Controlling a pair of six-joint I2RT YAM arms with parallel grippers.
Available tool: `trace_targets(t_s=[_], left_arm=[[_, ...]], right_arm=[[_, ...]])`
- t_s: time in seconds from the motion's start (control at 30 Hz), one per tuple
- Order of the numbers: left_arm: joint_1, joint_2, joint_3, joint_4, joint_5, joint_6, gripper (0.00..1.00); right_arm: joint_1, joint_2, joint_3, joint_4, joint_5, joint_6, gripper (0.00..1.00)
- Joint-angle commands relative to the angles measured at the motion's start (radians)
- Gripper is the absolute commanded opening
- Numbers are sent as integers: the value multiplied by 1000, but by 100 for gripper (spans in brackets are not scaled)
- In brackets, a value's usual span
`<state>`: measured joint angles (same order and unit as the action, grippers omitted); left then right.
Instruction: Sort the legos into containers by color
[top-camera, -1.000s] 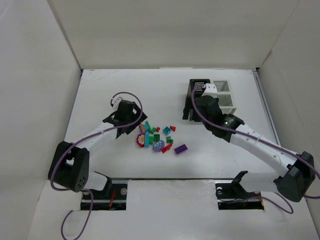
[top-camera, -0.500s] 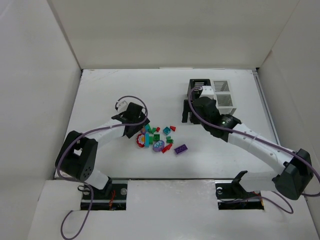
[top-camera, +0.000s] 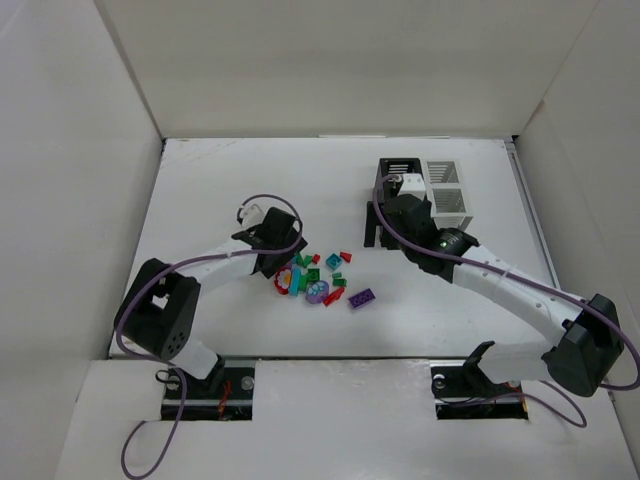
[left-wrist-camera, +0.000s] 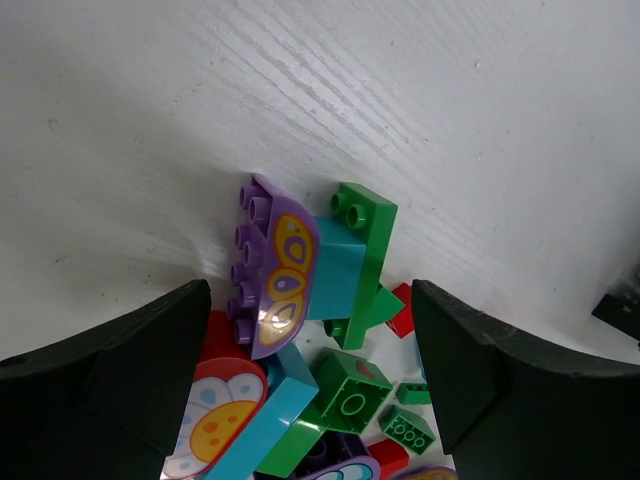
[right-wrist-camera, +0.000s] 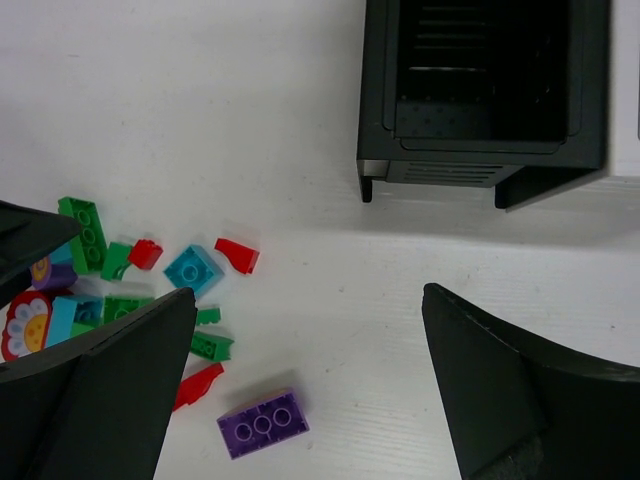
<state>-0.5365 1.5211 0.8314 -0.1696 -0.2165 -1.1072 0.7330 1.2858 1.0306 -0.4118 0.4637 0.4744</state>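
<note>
Left pincer (left-wrist-camera: 310, 300) wide, legos (left-wrist-camera: 350, 385) btwn fingers (left-wrist-camera: 120, 380).

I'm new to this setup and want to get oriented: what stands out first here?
A bright pile of legos lies in the middle, with the left claw open right over its left edge. Farther right, the joined black container and white container stand toward the back, the open right claw hovering before the black one.

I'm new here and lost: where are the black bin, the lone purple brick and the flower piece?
black bin (right-wrist-camera: 445, 172): right wrist view, its near slatted wall.
lone purple brick (right-wrist-camera: 263, 423): right wrist view, its studded top.
flower piece (left-wrist-camera: 218, 424): left wrist view, its yellow centre.
</note>
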Motion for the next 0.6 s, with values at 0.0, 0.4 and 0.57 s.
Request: trace_targets(t_s=[0.0, 0.4, 0.57], left_arm=[[-10, -26, 21, -48, -63, 32, 78], [-57, -35, 5, -30, -119, 173, 73], [-66, -139, -46, 56, -95, 326, 90]], right_arm=[[-6, -2, 13, 5, 30, -8, 99], [-6, -2, 3, 5, 30, -8, 99], [-6, 7, 3, 5, 30, -17, 99]])
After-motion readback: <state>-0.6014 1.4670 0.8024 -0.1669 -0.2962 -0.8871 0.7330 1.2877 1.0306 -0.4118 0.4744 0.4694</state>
